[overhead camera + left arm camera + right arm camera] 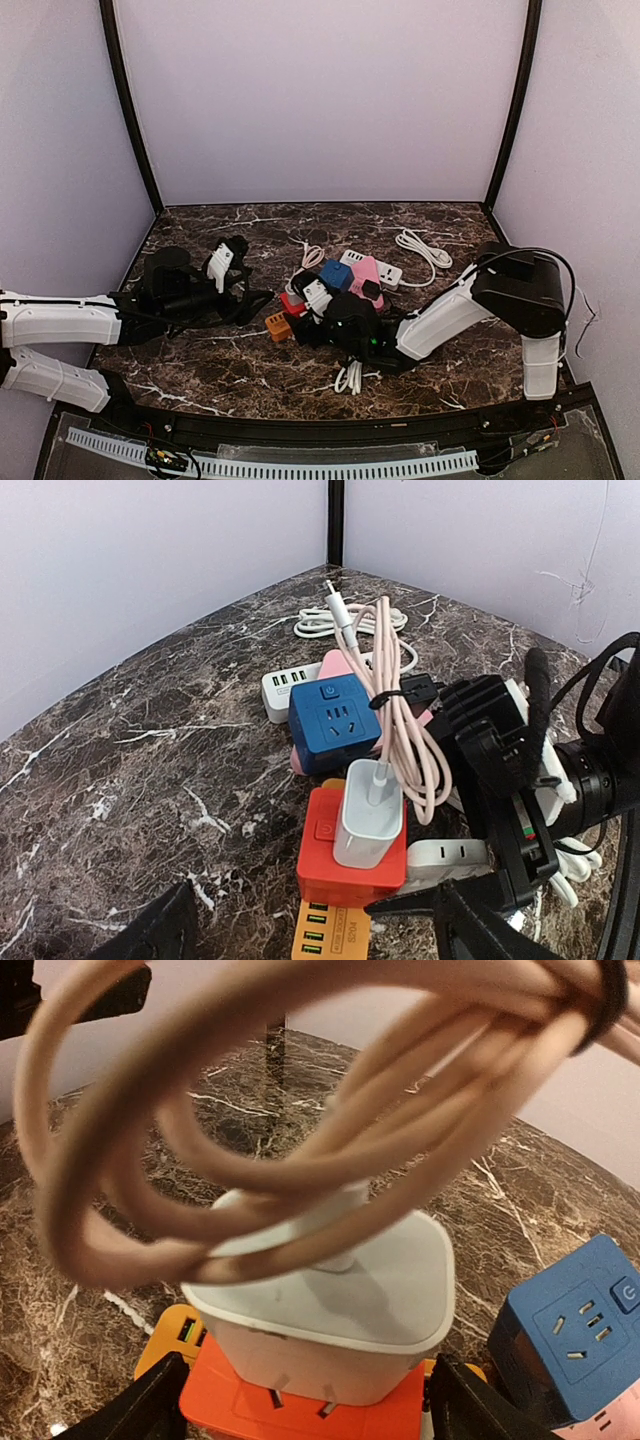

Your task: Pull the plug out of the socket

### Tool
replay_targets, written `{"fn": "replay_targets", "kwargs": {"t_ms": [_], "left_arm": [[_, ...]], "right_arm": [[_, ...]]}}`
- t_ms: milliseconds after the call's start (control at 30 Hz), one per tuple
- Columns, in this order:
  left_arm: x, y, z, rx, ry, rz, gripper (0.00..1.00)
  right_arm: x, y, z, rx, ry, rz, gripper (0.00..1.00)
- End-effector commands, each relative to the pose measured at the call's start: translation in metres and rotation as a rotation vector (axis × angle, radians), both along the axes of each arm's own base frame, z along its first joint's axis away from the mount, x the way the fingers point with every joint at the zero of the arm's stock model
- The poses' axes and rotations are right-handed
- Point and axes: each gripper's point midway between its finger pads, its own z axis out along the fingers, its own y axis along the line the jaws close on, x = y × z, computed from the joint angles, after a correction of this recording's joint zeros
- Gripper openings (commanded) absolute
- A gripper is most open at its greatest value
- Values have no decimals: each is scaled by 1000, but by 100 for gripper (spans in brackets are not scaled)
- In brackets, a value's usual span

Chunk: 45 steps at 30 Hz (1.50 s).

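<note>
1. Near the middle of the table [200,360], the white charger plug [330,1300] sits in the red socket cube [300,1405].
2. The right hand [315,1395] straddles the plug, open and not yet gripping. The left hand [232,270] is open, well apart.
3. Next, probably: clamp the plug and pull straight out.

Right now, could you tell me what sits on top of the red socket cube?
A white charger plug is seated in the red socket cube, its pink cable coiled above. Its pins are hidden.

Legible text on the orange block's label: "5204".
</note>
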Motion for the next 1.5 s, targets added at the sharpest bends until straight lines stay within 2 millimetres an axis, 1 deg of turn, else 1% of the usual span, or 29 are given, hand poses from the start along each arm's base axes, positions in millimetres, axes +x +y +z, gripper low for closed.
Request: {"fn": "replay_targets", "kwargs": {"t_ms": [0,133,200,267,333,367,400,433,467,533,633,733,833,900,1067,1300,1367,1400,1433,1467], "left_arm": [[-4,-3,0,1,-5,-33,81],[-6,-7,-6,15,5,-59,80],[-7,-12,-8,15,4,-88,79],[-7,-16,-9,12,-2,-106,78],[-5,-21,-16,24,2,-123,77],[-5,-25,-13,24,-8,-142,77],[-4,-28,-19,35,2,-153,76],[-5,-33,-16,32,-4,-178,76],[-5,-36,-21,40,5,-190,75],[-3,-41,-19,30,-7,-207,73],[2,-44,-10,0,-58,-194,71],[4,-48,-9,5,-80,-196,71],[5,-55,-15,32,-76,-207,70],[4,-61,-24,55,-66,-219,70],[5,-72,-31,64,-61,-214,69],[16,-76,-39,71,-55,-168,55],[18,-75,-38,68,-60,-154,49],[19,-75,-35,60,-66,-148,44],[19,-75,-34,54,-68,-143,42],[20,-75,-32,48,-73,-142,37]], "right_arm": [[14,-10,4,37,-16,-35,77],[8,-15,8,39,-27,25,63],[4,-15,9,26,-37,68,59],[-1,-14,11,24,-42,104,58],[-5,-13,13,30,-38,136,57],[-7,-13,12,28,-33,146,56],[-7,-13,12,28,-29,157,55],[-7,-12,11,26,-24,163,54],[-6,-13,10,23,-22,163,54],[-5,-13,7,14,-17,161,53],[-4,-13,3,8,-13,157,53],[-2,-13,1,10,-4,145,51],[0,-11,1,11,2,141,50],[0,-10,0,11,7,142,50],[0,-11,-1,10,11,139,48],[0,-14,-5,9,20,128,45],[0,-16,-6,9,25,124,44],[-1,-16,-7,9,26,124,43],[0,-17,-8,10,30,120,43],[0,-17,-9,10,32,118,42]]}}
